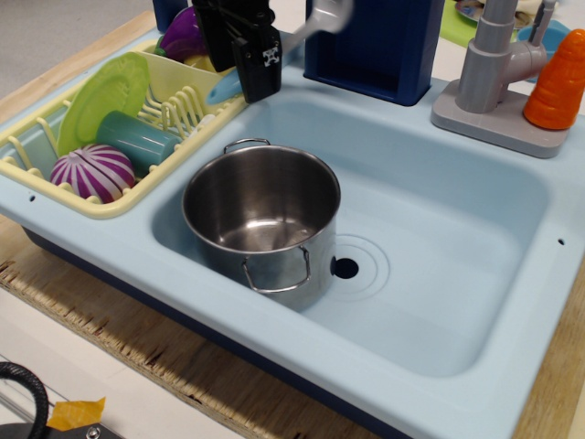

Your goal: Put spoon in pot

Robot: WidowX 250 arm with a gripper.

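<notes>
The spoon (329, 14) is tilted, its grey bowl raised at the top of the view and its light blue handle end pointing down-left over the rack's edge. My black gripper (245, 78) is shut on the spoon's handle, above the sink's back left rim. The shiny steel pot (262, 210) stands upright and empty in the left part of the light blue sink basin (439, 274), in front of and below the gripper, apart from it.
A yellow dish rack (137, 197) on the left holds a green plate (102, 96), a teal cup (139, 139) and a purple-white ball (91, 172). A purple eggplant (183, 32) lies behind it. A dark blue block (375, 46), grey faucet (494, 64) and orange carrot (558, 78) stand at the back.
</notes>
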